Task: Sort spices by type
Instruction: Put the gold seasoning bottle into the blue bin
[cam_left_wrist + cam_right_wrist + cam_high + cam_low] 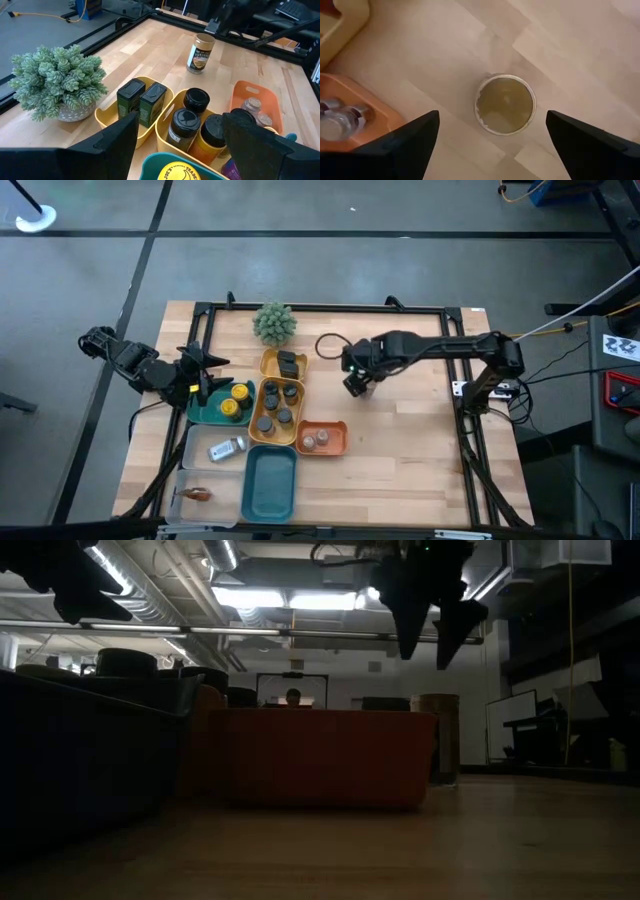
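A gold-capped spice jar [506, 104] stands alone on the bare wood, also seen in the left wrist view [201, 53] and the low view [437, 740]. My right gripper [492, 115] hangs open straight above it, one finger to each side, clear of the cap; in the high view it is right of the trays [357, 380]. My left gripper [200, 377] is open and waits over the table's left side by a teal tray [208, 412] of yellow-capped jars [238, 393]. Dark-capped jars [184, 127] and two dark boxes [141, 100] stand in yellow trays.
A fuzzy green plant [274, 323] sits near the far edge. An orange tray [335, 442] holds two small jars. Near the front lie a teal tray [270, 483], a clear tray with a lying bottle [228, 447] and a brown packet [197, 494]. Bare wood stretches to the right.
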You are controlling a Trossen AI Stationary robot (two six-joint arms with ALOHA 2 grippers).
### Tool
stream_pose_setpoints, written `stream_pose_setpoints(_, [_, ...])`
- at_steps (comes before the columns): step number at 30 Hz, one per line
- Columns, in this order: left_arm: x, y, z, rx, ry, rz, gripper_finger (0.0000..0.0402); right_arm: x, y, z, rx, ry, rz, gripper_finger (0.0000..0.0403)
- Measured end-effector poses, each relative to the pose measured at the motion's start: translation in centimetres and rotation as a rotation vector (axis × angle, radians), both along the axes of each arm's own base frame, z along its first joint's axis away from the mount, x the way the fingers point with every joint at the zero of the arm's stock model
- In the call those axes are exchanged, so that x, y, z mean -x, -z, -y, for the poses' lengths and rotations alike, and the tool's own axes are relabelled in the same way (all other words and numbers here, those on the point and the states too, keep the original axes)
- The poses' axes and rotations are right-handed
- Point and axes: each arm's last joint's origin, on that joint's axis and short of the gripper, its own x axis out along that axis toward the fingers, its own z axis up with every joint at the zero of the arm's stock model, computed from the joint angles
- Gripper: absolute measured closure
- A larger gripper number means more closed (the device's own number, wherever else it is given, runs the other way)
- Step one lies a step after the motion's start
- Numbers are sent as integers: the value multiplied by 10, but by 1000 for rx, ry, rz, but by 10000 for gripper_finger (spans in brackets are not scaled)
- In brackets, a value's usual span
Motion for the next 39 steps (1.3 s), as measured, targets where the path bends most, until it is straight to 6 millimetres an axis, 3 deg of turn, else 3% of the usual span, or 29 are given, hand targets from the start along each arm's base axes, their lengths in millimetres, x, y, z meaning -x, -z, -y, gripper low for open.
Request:
stream_pose_setpoints(9, [0,0,0,0,0,0,133,-4,11,31,-27,93,-8,39])
stream_pose_setpoints(21, [0,0,0,7,-3,1,133,0,51,29,-88,94,-119,39])
stream_pose_setpoints(29, [0,0,0,11,-5,3,133,1,73,27,-127,88,-96,39])
stream_pose_setpoints(39, [0,0,0,12,-6,4,133,1,79,27,-126,86,-91,39])
